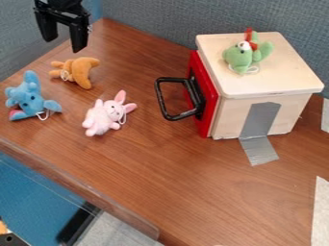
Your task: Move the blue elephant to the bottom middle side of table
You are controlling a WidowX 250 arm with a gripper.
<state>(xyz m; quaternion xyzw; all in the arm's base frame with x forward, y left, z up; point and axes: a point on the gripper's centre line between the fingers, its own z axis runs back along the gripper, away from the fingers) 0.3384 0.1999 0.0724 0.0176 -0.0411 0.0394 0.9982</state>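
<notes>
High in the upper left, the black gripper (64, 41) hangs above the table's back left edge, its two fingers apart and nothing between them. The blue elephant (29, 99) lies on the wooden table (173, 178) near its left edge, lower in the view than the gripper and to its left, not touching it.
An orange plush (80, 72) lies right of the elephant, below the gripper. A pink rabbit (106, 115) is nearer the middle. A wooden box (263, 86) with a red door and black handle (160, 98) stands at right, a green plush (241, 57) on top.
</notes>
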